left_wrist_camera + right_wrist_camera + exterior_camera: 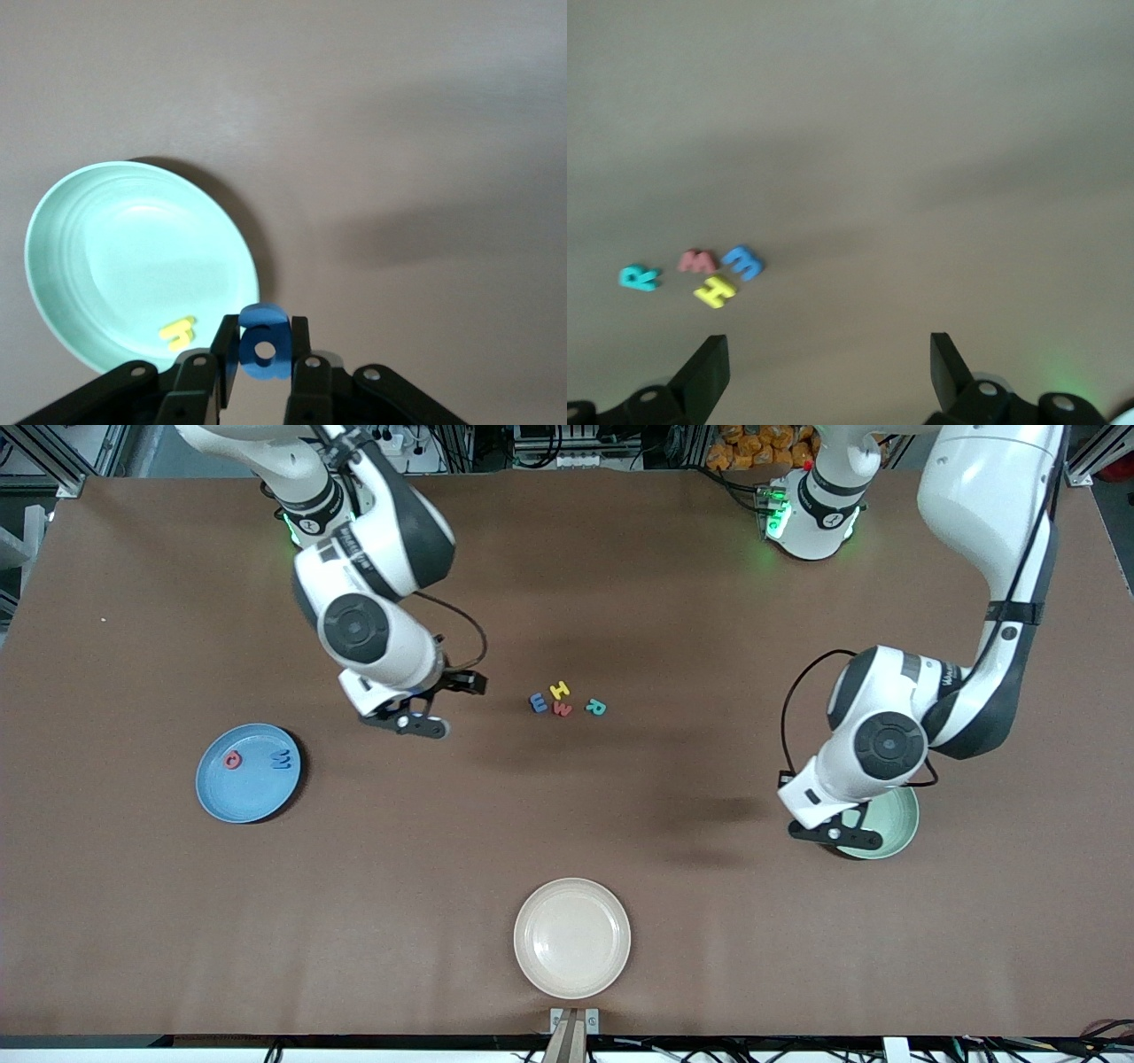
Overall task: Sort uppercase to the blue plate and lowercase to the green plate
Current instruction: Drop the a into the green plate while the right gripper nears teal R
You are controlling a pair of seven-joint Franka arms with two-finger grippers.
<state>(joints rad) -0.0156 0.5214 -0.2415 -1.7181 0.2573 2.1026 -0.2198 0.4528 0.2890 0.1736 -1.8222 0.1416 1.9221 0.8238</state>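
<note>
Carrying the blue a [264, 343], the left tool [263, 354] grips it over the green plate [62, 266]; next, release. Right tool [829, 372] is moving, open.

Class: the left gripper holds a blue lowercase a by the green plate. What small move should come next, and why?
Probably carry the blue a in over the green plate's bowl and release: the left gripper holds it at the rim, where the yellow h already lies.

I see a brown table [567, 558] carrying three round shallow plates: a sky-blue plate [239, 797] toward the right arm's end, a mint-green plate [897, 828] toward the left arm's end, and a cream-white plate [572, 937] nearest the front camera. Mid-table lie four foam letters: yellow H [559, 689], blue E [538, 702], red M [563, 708], green R [595, 707].
</note>
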